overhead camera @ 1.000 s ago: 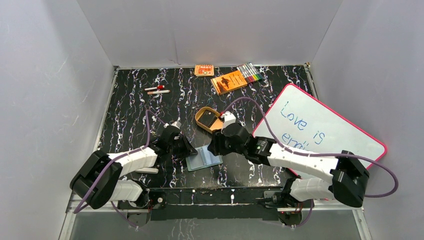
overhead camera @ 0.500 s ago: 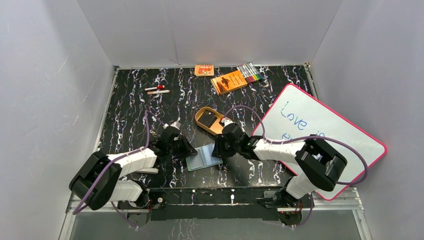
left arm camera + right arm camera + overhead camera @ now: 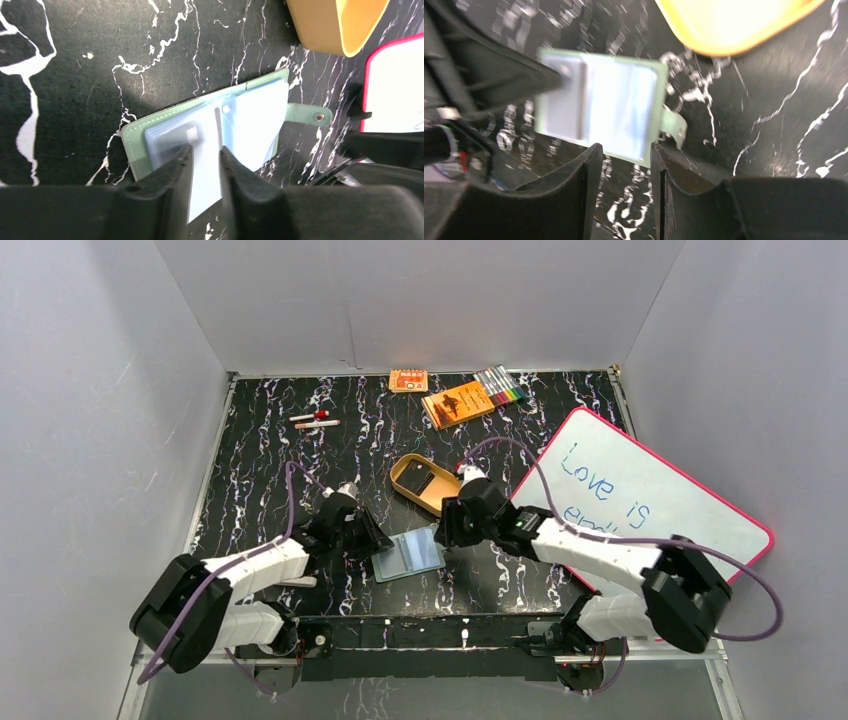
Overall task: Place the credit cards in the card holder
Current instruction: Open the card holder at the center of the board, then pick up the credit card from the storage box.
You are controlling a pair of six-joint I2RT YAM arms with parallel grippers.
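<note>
The left jaws stand only a crack apart and pinch nothing that shows. Their fingers (image 3: pixel 180 170) straddle a pale blue pocket leaf whose face is seen through the gap; whether they press on it or hover just over it cannot be told. The right jaws are about half open and empty, their fingers (image 3: pixel 584 175) poised just off the tab side of the case in a blurred wrist view. Between the two lies the card holder (image 3: pixel 250 120), spread open and flat on the worktop (image 3: pixel 75 100) towards the arms' side, just short of the tan tray (image 3: pixel 320 35). One dark credit card (image 3: pixel 425 481) rests in that tray, so the step in hand is probably fetching it. To do that well, the left jaws should pin leaf and cover without sliding them, leaving a pocket mouth free. The right jaws should take the card by an edge and feed it in at a shallow slant, since a thin card lying flat on the tray floor will likely be awkward to lift. The holder is sage green with stitched edges, a snap tab (image 3: pixel 307 114) sticking out on one side, and a stack of translucent blue-grey pockets. A greyer patch under the leaves near the left fingers may be a card already housed, though that is not sure.
</note>
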